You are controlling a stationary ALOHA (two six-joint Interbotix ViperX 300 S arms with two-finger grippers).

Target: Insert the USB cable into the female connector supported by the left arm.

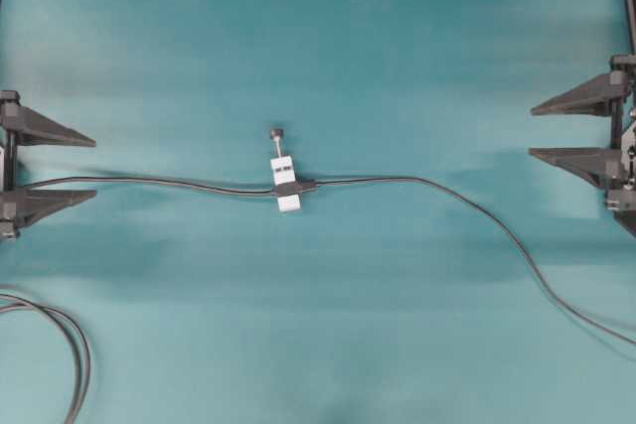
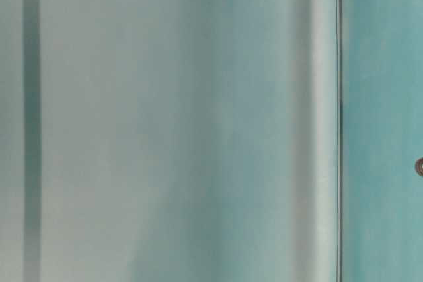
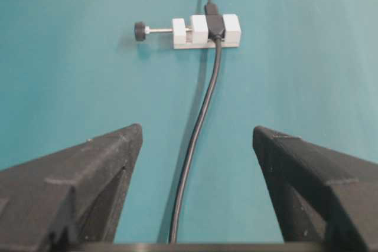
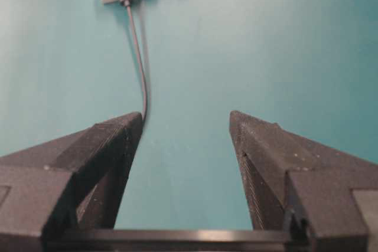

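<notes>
Both tools wide apart, L (image 1: 87, 168) & R (image 1: 537, 130), at table edges (holding nothing).

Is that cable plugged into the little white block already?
Seemingly plugged in: the USB cable meets the female connector at the white block, no gap visible.

Even, bright light with soft shadows; the table-level view is wholly blurred, streaked vertically.

Teal table surface (image 1: 318, 37) evenly lit; table-level view blurred, possibly pale wall.
</notes>
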